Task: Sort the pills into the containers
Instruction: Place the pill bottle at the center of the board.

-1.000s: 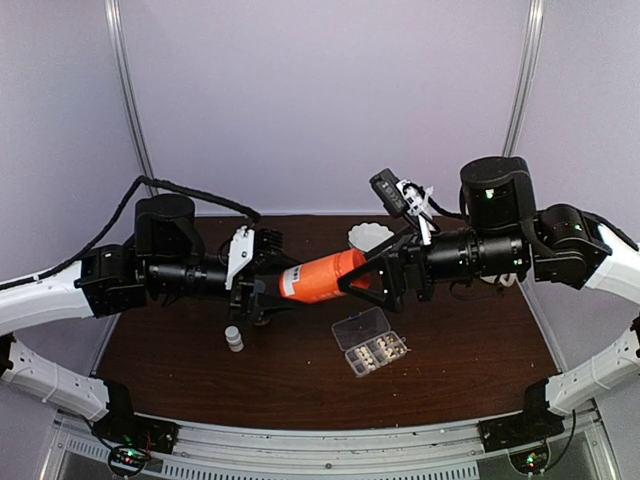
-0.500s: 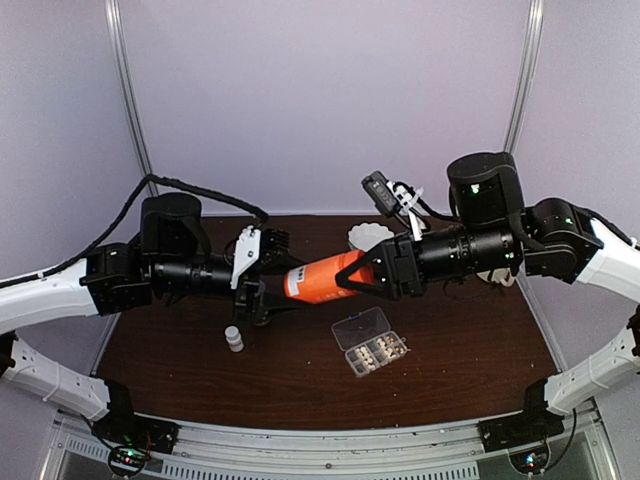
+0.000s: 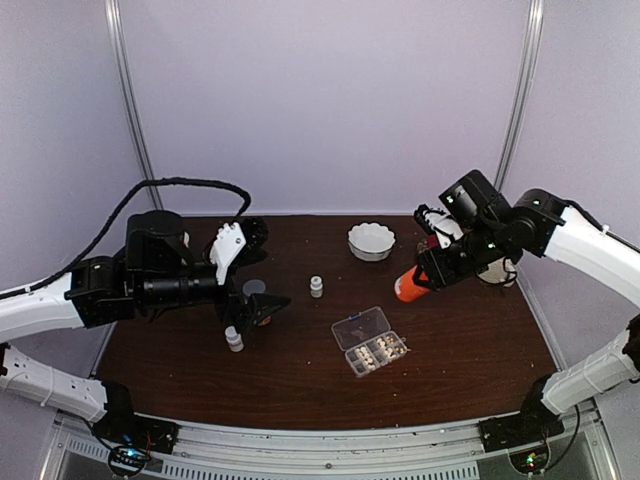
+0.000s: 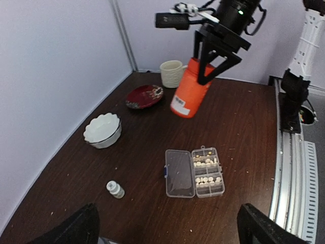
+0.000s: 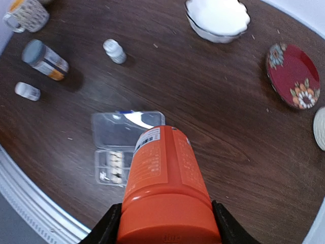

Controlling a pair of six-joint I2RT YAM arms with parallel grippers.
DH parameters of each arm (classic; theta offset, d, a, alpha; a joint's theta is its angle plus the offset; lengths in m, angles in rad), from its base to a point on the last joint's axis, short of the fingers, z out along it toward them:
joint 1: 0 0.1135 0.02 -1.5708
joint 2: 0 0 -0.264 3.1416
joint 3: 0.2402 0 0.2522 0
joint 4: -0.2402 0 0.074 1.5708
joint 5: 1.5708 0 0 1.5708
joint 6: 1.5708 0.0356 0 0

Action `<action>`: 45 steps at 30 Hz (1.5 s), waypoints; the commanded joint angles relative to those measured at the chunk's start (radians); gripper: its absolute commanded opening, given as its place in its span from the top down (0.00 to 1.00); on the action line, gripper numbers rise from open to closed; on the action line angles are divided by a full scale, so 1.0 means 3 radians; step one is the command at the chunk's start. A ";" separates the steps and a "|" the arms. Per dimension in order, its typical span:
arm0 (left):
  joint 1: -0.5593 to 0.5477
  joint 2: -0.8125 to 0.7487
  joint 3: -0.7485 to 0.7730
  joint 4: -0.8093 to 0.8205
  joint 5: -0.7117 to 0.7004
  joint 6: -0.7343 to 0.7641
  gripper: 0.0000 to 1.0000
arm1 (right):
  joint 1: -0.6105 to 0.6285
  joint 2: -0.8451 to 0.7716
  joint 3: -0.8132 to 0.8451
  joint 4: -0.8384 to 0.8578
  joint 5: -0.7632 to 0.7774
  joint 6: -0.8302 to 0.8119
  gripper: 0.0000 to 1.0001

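Top external view: your left arm is reaching in over the counter [image 3: 300,385]. The left wrist view shows your left fingers [image 4: 76,231] standing wide apart with nothing between them. A small white bottle [image 3: 234,339] is standing upright near them. A grey-capped bottle [image 5: 44,58] is sitting close by, its label too small to read. A second small white bottle [image 3: 316,287] is standing further right.

The pill box [image 3: 360,328] is lying flat and open near the middle of the counter. Its clear lid is folded out on the far side of the cells [image 4: 210,189]. The long axis of both halves is running from near-left to far-right. The pills [image 4: 203,179] are lying in rows inside those cells.

A white bowl [image 3: 370,240] is sitting behind the box. To the right, your right fingers [image 5: 109,229] are clamping one end of the orange bottle [image 3: 408,285] in the air. The bottle is tilting, with its free end pointing down and left toward the pill box. Its white label is showing print too fine to read.
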 commanded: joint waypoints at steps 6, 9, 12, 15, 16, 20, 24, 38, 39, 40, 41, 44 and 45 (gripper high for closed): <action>0.0229 -0.0261 -0.0045 -0.1036 -0.1040 -0.1359 0.02 | -0.0713 0.0808 -0.0201 -0.0056 0.0184 -0.0433 0.78; 0.0321 -0.0303 -0.0114 -0.1192 -0.0958 -0.1543 0.02 | -0.0843 0.1136 -0.0001 -0.0058 0.0237 -0.0508 0.79; 0.0345 -0.0351 -0.0195 -0.1296 -0.1000 -0.1679 0.02 | -0.0939 0.1387 0.0207 -0.0048 0.0251 -0.0575 0.80; 0.0354 -0.0410 -0.0295 -0.1292 -0.1080 -0.1732 0.02 | -0.0987 0.1581 0.0365 -0.0045 0.0266 -0.0643 0.79; 0.0358 -0.0414 -0.0318 -0.1293 -0.1105 -0.1739 0.02 | -0.0998 0.1643 0.0422 -0.0065 0.0312 -0.0656 0.77; 0.0484 -0.0333 -0.0317 -0.1371 -0.1143 -0.1857 0.03 | -0.1047 0.1817 0.0567 -0.0099 0.0392 -0.0690 0.65; 0.0645 -0.0169 -0.0288 -0.1421 -0.1029 -0.1916 0.03 | -0.1061 0.1834 0.0613 -0.0056 0.0352 -0.0729 0.34; 0.0935 0.0717 0.0146 -0.1199 -0.0843 -0.1643 0.02 | -0.0887 0.1133 0.0632 -0.0202 0.0628 -0.0798 0.00; 0.0944 0.0806 0.0211 -0.1201 -0.0835 -0.1624 0.02 | -0.0836 0.1052 0.0611 -0.0156 0.0679 -0.0808 0.00; 0.0950 0.0897 0.0274 -0.1199 -0.0830 -0.1608 0.02 | -0.0794 0.0988 0.0618 -0.0122 0.0764 -0.0799 0.00; 0.0957 0.0988 0.0345 -0.1200 -0.0818 -0.1595 0.03 | -0.0761 0.0935 0.0640 -0.0118 0.0854 -0.0779 0.00; 0.0968 0.1236 0.0524 -0.1188 -0.0767 -0.1572 0.02 | -0.0762 0.0678 0.0389 -0.0014 0.1131 -0.0638 0.00; 0.0975 0.1320 0.0583 -0.1199 -0.0756 -0.1572 0.03 | -0.0764 0.0565 0.0249 0.0072 0.1261 -0.0564 0.00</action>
